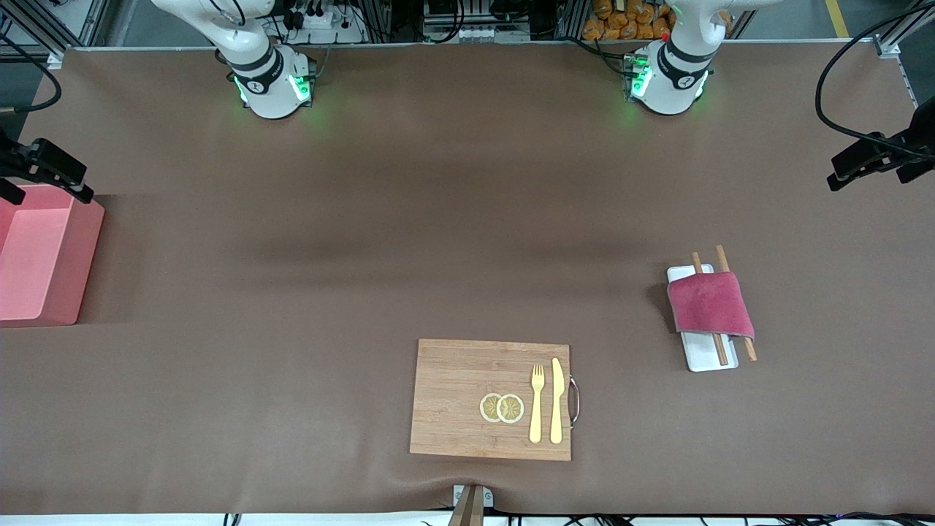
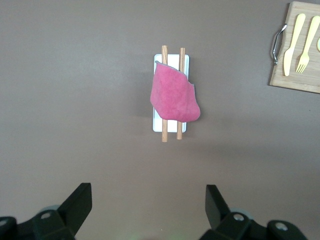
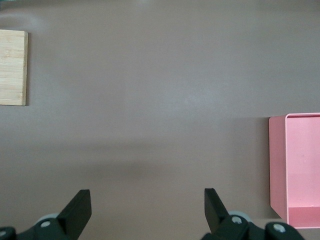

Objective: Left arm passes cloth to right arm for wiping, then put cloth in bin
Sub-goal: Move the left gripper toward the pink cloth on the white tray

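The crimson cloth (image 1: 710, 303) lies folded over two wooden sticks (image 1: 722, 348) on a small white tray (image 1: 705, 358), toward the left arm's end of the table. In the left wrist view the cloth (image 2: 174, 97) sits well ahead of my left gripper (image 2: 147, 192), which hangs open and empty high over bare table. My right gripper (image 3: 146, 194) is also open and empty over bare table, with the pink bin (image 3: 277, 160) off to one side. The bin (image 1: 77, 270) stands at the right arm's end of the table. The arms' bases (image 1: 672, 73) (image 1: 266, 80) and both grippers show in the front view.
A wooden board (image 1: 460, 387) with a yellow fork (image 1: 537, 402), a knife (image 1: 556, 400) and two lemon slices (image 1: 502, 408) lies near the front camera's edge. My black grippers (image 1: 44, 168) (image 1: 876, 157) stick in over both table ends.
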### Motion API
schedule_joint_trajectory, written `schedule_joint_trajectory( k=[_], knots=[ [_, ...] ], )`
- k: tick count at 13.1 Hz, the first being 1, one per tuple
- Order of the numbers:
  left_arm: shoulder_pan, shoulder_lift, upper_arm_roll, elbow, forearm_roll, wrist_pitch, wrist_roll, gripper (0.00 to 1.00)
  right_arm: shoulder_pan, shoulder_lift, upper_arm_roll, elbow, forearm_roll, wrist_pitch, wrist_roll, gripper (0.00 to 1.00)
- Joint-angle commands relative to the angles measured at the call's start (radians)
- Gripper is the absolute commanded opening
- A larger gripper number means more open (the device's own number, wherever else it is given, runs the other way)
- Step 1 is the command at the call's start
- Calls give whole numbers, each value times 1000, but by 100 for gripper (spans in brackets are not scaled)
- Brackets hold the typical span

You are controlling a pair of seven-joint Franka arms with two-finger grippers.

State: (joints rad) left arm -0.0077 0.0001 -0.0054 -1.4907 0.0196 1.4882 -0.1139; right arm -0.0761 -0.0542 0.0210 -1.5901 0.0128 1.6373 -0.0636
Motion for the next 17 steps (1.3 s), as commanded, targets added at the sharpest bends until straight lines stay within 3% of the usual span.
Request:
schedule_joint_trajectory(
  k=[1,12,17],
  knots=[
    [0,-3,-7,17,28,-23,10,100,-1,5,4,13,9,-10,18,100],
    [-2,0,-10,0,14,-34,0,100,9,5,4,7,9,-11,18,100],
    [2,21,-10,-117,11,94,-3,100,9,7,4,1,9,-11,18,100]
  ],
)
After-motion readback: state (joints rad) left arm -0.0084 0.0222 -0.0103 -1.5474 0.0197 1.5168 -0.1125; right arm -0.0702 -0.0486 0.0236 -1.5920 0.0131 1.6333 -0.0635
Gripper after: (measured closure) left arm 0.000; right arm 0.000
